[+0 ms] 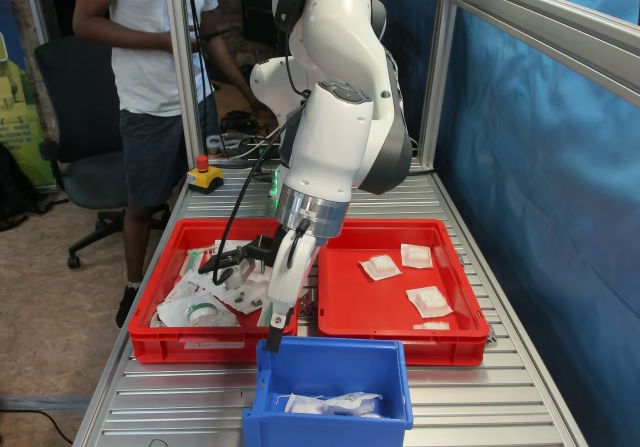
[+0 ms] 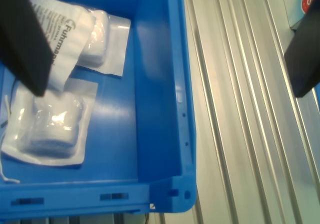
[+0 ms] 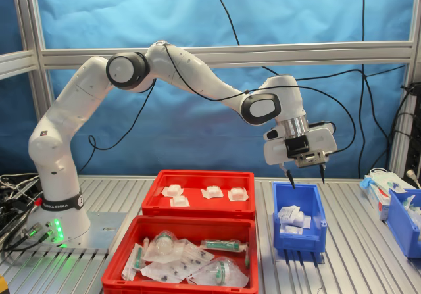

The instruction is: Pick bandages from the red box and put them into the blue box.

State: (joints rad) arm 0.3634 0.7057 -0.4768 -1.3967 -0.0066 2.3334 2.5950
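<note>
I am seeing the white jointed arm reaching out with its wrist pointing downward, the black-fingered gripper hanging with fingers spread wide, holding nothing.

bandages flat in red box | others in blue box

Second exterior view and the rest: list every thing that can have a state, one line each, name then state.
gripper: open, empty, above the blue box.
blue box: holds several white pouches.
bandages: four lie loose in the red box.
red box: sparsely filled.
second red crate: heaped with clear packets.
emergency stop button: cannot tell whether pressed.
</note>
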